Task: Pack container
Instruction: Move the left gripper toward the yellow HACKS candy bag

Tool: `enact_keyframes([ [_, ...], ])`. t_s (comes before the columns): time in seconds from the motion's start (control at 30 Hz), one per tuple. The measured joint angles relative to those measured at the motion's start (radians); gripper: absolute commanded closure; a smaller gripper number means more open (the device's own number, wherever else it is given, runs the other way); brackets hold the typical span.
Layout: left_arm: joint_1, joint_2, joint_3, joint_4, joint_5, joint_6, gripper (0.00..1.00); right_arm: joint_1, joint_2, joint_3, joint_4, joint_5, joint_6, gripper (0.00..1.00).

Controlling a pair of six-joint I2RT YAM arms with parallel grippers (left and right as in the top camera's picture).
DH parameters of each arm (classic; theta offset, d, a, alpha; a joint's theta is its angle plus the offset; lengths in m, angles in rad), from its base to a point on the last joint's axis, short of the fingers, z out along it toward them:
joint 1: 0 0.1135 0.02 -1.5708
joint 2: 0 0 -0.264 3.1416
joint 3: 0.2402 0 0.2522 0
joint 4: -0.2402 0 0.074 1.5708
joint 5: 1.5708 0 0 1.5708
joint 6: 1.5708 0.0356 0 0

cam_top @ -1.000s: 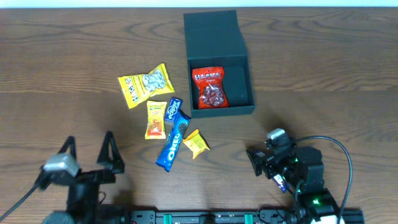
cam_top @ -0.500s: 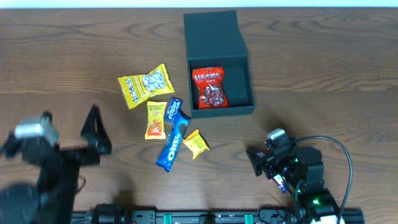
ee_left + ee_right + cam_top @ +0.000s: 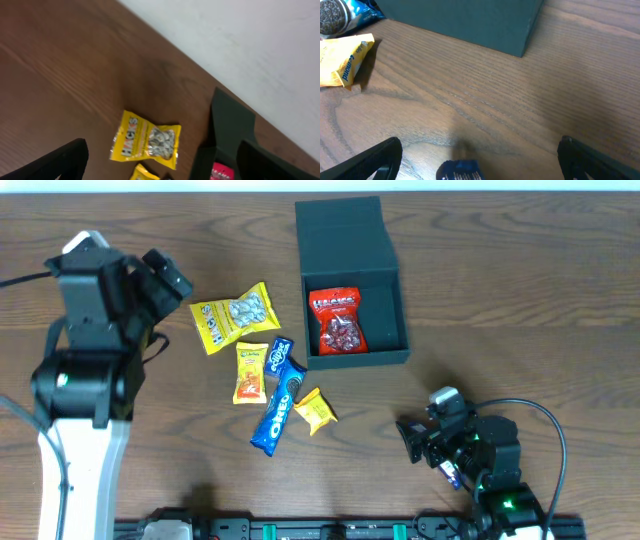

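The container [image 3: 357,352] is a dark teal box whose hinged lid [image 3: 340,232] lies open toward the back. A red Hacks packet [image 3: 337,320] lies inside it. In the left wrist view the container [image 3: 227,125] shows at right with the red packet [image 3: 220,173] peeking out. My left gripper [image 3: 165,280] is raised at the far left, open and empty, facing a yellow Hacks packet [image 3: 233,317] [image 3: 147,142]. My right gripper [image 3: 412,442] rests low at the front right, open over a small blue packet. It faces the container's front wall [image 3: 465,20].
Left of the container lie a small orange-yellow packet [image 3: 251,370], a blue Oreo packet [image 3: 280,402] [image 3: 340,12] and a small yellow packet [image 3: 316,410] [image 3: 345,62]. A blue-labelled piece [image 3: 460,171] shows at the bottom edge of the right wrist view. The table's back edge meets a white wall [image 3: 240,50].
My left arm has moved from the front-left edge and swung back to the far left, turning toward the packets. The right arm and all packets have stayed put.
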Motion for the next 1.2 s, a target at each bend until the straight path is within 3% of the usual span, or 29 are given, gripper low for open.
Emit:
enact_keyframes([
  [0.17,0.000,0.058,0.003,-0.024,0.040,-0.093,0.04,0.000,0.000,0.000,0.000,0.000,0.000,0.01],
  [0.33,0.008,0.093,0.006,-0.195,0.051,-0.497,0.05,0.000,0.000,0.000,0.000,0.000,0.000,0.01],
  [0.47,0.008,0.132,0.006,-0.198,0.093,-0.821,0.05,0.000,0.000,0.000,0.000,0.000,0.000,0.01],
  [0.57,0.006,0.146,0.006,-0.187,0.158,-0.954,0.05,0.000,0.000,0.000,0.000,0.000,0.000,0.01],
  [0.87,-0.006,0.266,0.006,-0.047,0.183,-1.132,0.11,0.000,0.000,0.000,0.000,0.000,0.000,0.01],
  [1.03,-0.008,0.415,0.006,0.114,0.205,-1.142,0.11,0.000,0.000,0.000,0.000,0.000,0.000,0.01],
  [1.2,-0.009,0.503,0.006,0.130,0.216,-1.142,0.11,0.000,0.000,0.000,0.000,0.000,0.000,0.01],
])
